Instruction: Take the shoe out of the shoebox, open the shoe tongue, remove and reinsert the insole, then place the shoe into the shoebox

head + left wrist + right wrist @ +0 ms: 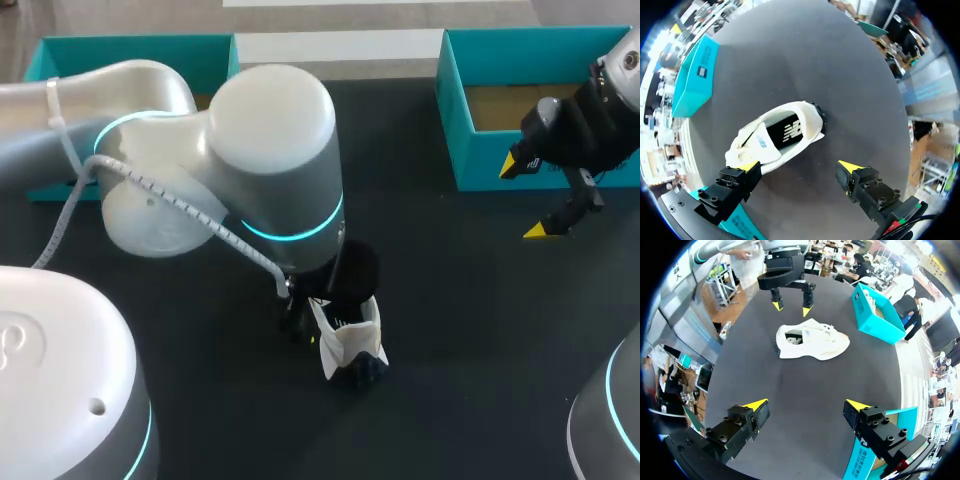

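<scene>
A white shoe [754, 143] with a black insole stands upright on the dark table, just ahead of my left gripper [799, 166], which stands open with nothing between its fingers. In the head view my left arm [270, 160] covers most of the shoe [352, 340]. In the right wrist view the shoe [812, 342] lies far ahead of my right gripper [807, 405], and the left gripper [791, 308] hangs open just beyond the shoe's heel. My right gripper [523, 198] is open and empty beside the teal shoebox [500, 100] at the back right.
A second teal box [130, 60] stands at the back left, also seen as a teal box [695, 75] in the left wrist view. Its counterpart in the right wrist view is the teal box [877, 310] beyond the shoe. Bare dark table [470, 330] surrounds the shoe.
</scene>
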Controlling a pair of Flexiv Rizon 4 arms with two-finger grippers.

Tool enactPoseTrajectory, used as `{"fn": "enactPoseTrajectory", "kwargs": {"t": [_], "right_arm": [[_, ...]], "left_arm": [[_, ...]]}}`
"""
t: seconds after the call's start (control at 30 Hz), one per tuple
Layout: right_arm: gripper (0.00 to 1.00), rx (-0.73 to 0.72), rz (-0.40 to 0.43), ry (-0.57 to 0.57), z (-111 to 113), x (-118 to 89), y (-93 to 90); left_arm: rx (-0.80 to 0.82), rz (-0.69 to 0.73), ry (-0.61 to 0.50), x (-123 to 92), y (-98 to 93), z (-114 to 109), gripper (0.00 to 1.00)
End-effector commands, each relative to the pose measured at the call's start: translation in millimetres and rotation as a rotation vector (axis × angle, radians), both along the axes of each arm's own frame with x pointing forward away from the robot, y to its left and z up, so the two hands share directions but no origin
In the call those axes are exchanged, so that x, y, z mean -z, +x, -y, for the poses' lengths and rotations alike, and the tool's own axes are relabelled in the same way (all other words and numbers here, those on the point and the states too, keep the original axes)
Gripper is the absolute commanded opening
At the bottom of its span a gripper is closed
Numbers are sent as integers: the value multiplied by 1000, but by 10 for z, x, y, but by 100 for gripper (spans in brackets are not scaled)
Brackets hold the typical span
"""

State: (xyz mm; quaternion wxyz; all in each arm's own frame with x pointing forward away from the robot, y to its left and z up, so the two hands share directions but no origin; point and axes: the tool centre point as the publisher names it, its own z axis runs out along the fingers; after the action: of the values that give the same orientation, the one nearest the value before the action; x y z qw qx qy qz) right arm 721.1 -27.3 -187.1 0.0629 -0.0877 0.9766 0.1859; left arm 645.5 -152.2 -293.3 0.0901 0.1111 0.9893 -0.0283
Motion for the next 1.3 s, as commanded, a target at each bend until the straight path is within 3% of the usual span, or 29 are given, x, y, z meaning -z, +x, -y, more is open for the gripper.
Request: {"fn": "enactPoseTrajectory", "kwargs": {"t": [0.03,0.27,0.37,0.5,0.97,1.03,1.3], "right_arm": [[100,1,-1,-4,-16,10,12],[100,1,-1,-4,-16,10,12],[100,1,-1,-4,-16,10,12],[100,1,-1,-4,-16,10,12],[100,1,-1,-4,-16,10,12],[100,1,-1,-4,-16,10,12],[100,1,-1,-4,-16,10,12]], "left_arm": [[-242,26,-14,-2,-26,12,100],[-242,26,-14,-2,-26,12,100],[-233,-1,-62,68,-53,152,100],[-187,4,-45,134,-134,365,100],[-290,-24,-88,395,-297,540,100],[-304,-22,-92,450,-308,554,98],[-365,-21,-111,664,-316,635,77]]}}
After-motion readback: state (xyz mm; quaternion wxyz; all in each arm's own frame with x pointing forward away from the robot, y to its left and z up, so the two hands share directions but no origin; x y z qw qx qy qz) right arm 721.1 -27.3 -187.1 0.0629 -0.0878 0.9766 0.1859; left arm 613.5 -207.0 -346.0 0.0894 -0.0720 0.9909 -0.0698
